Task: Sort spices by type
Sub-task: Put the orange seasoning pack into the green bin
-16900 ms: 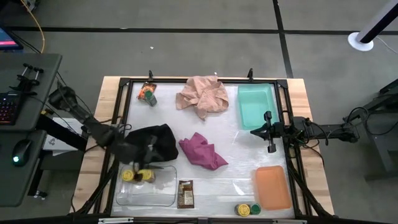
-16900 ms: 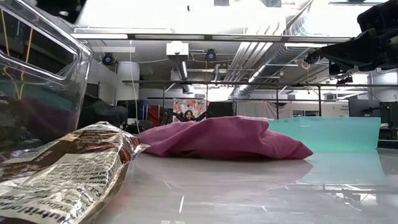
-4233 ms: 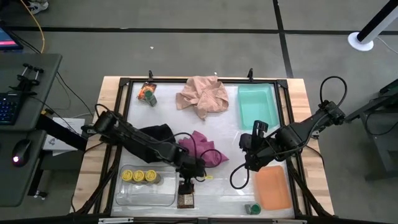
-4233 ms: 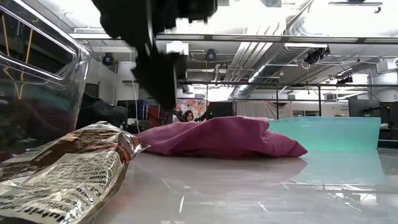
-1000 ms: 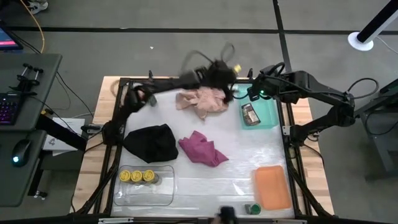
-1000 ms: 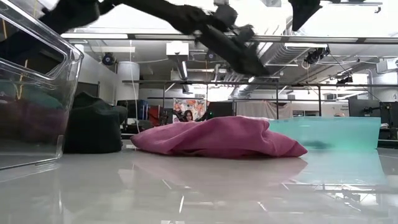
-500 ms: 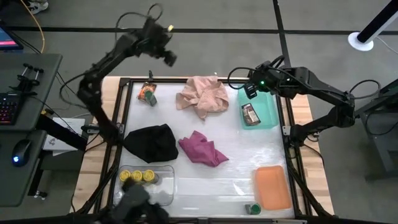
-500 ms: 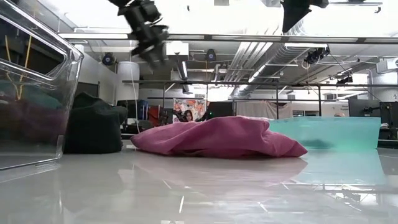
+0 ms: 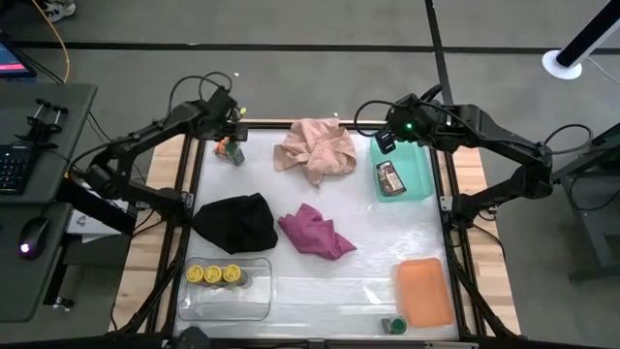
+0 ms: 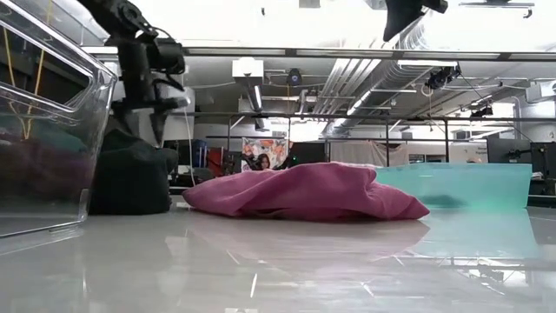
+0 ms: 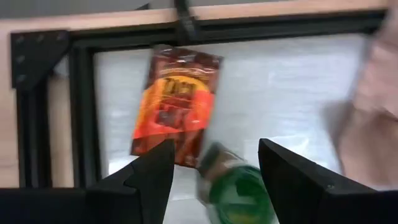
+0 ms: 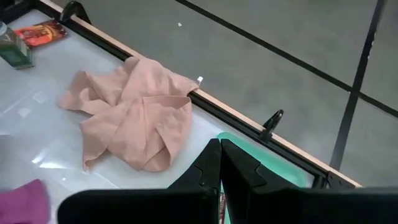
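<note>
The left gripper (image 9: 226, 121) is hovering over the far-left corner of the table, fingers partly open with nothing in them. Right under and just ahead of it lies the flat orange-red foil packet (image 11: 176, 104), long axis running away from the fingers toward the black frame rail (image 11: 81, 106). The small green-lidded glass jar (image 11: 236, 186) sits closer in, between the fingertips, I think, though it's blurry. So the left arm is way nearer than the right to both. The right gripper (image 9: 385, 142) hangs with fingers pressed together over the teal plastic tray (image 9: 417, 155), where the dark brown packet (image 9: 389, 178) already lies.
</note>
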